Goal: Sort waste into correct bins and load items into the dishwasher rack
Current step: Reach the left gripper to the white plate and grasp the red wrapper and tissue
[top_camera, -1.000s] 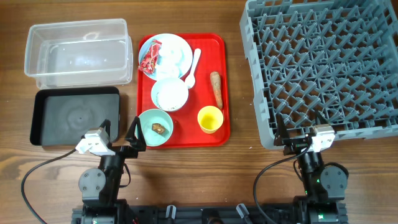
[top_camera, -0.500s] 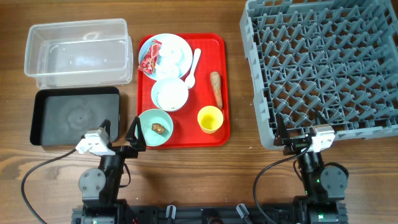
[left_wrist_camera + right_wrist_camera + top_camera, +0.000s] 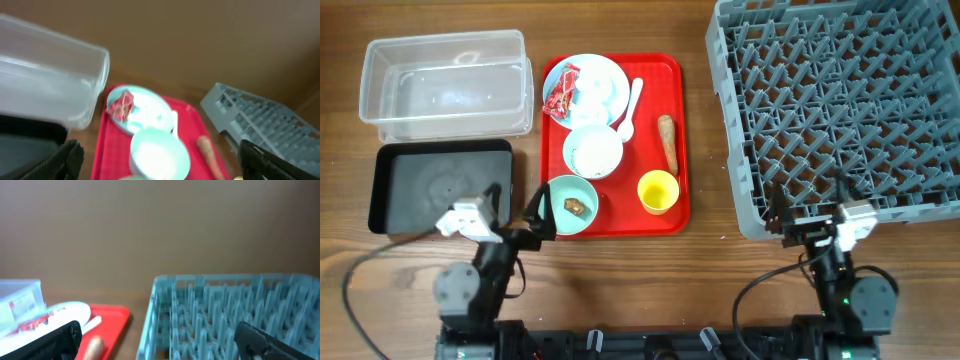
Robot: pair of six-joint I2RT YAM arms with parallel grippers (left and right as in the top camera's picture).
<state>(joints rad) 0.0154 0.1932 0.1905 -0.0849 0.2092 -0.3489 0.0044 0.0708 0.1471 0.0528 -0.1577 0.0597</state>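
Dishwasher rack (image 3: 724,120) sits on your right side of the table with nothing in its pegs. Your right gripper (image 3: 810,215) is moving up at its near edge, fingers spread wide with nothing between them. Over on the left, the clear tub (image 3: 445,45) sits behind the black tray (image 3: 440,185), the two touching. Red tray (image 3: 655,85) is in the middle and has everything on it. The pale blue plate (image 3: 610,75) at the back carries the red-and-white wrapper (image 3: 560,90) and a tissue (image 3: 588,95). The light blue bowl (image 3: 592,152) is just in front of it. Then the mint bowl (image 3: 555,195), with the brown lump (image 3: 576,206) in it, sits at the near left corner. Your left gripper (image 3: 515,205) is wide open too, gripping nothing, and one finger is just beside that mint bowl. Yellow cup (image 3: 658,191) is near right, carrot stick (image 3: 667,142) behind it, white spoon (image 3: 629,108) beside the plate
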